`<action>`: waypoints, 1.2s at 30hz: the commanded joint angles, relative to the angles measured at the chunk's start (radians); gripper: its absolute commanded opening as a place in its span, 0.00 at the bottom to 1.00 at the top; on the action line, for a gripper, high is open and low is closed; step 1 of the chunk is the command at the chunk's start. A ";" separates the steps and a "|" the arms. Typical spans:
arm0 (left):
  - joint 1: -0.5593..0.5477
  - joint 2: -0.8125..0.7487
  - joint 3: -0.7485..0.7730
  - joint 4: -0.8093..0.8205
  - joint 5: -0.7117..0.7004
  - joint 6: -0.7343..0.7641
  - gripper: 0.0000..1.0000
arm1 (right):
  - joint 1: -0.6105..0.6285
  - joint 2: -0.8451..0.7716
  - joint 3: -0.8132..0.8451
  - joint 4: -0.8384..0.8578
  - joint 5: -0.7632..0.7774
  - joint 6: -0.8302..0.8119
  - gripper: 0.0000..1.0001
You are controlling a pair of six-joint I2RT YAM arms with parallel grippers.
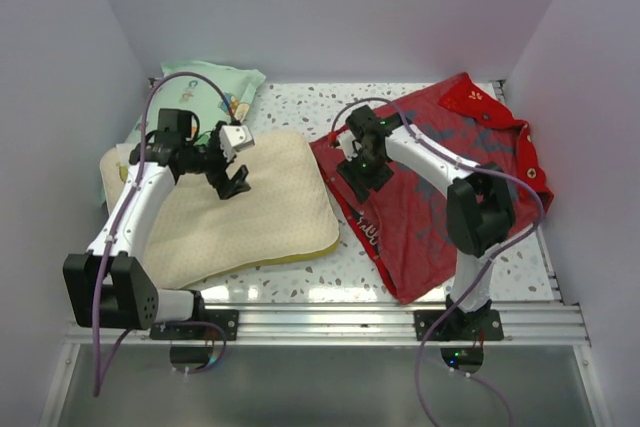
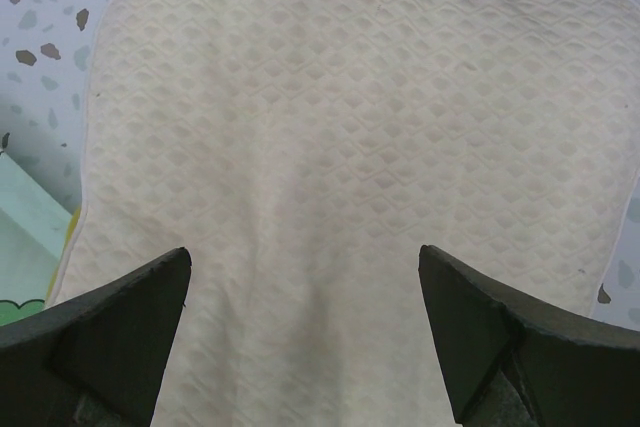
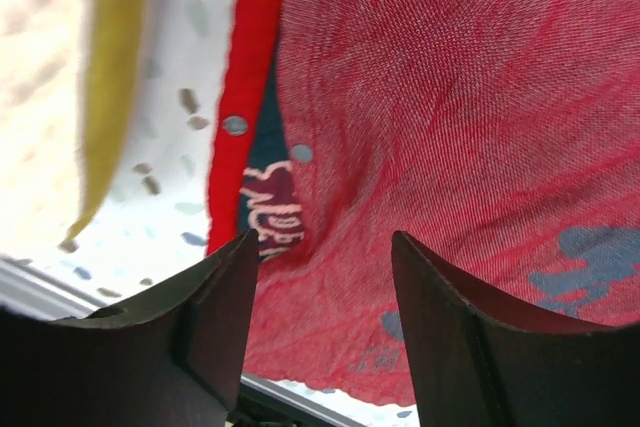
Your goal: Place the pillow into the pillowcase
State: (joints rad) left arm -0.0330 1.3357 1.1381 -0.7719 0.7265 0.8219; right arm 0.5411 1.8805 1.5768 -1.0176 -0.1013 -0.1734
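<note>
The pillow point(image 1: 275, 212) lies flat on the speckled table point(image 1: 300, 99), the left gripper point(image 1: 236, 184) poised over it with jaws spread wide; just right of the pillow lies the rumpled red pillowcase point(image 1: 440, 202), the right gripper point(image 1: 361, 179) over its pillow-side edge, jaws parted, pinching nothing.

Beneath left gripper point(image 2: 303, 267): pillow point(image 2: 350, 127), cream, dimpled diamond quilting, yellow seam edge. Beyond left gripper: cushion point(image 1: 222, 80), mint green, cartoon print. Beneath right gripper point(image 3: 325, 247): pillowcase point(image 3: 460, 97), red weave, grey-blue marks, dark inner panel with pale lettering; snaps point(image 3: 235, 125), silver-grey. Table point(image 1: 300, 107): white, grey and brown speckles. Both grippers: black.
</note>
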 commanded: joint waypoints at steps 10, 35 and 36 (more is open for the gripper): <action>0.015 -0.099 -0.080 0.111 -0.042 -0.092 1.00 | 0.006 0.098 -0.074 0.099 0.130 0.009 0.24; -0.242 0.040 -0.212 0.344 -0.249 0.068 1.00 | -0.062 -0.138 0.042 -0.033 -0.081 0.022 0.00; -0.245 0.066 -0.199 0.336 -0.249 0.075 1.00 | -0.066 -0.139 0.043 -0.033 -0.086 0.022 0.00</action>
State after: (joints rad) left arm -0.2718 1.3170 0.8677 -0.5220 0.5064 0.8982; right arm 0.4900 1.7817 1.5894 -1.0073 -0.1444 -0.1642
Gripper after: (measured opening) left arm 0.997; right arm 0.011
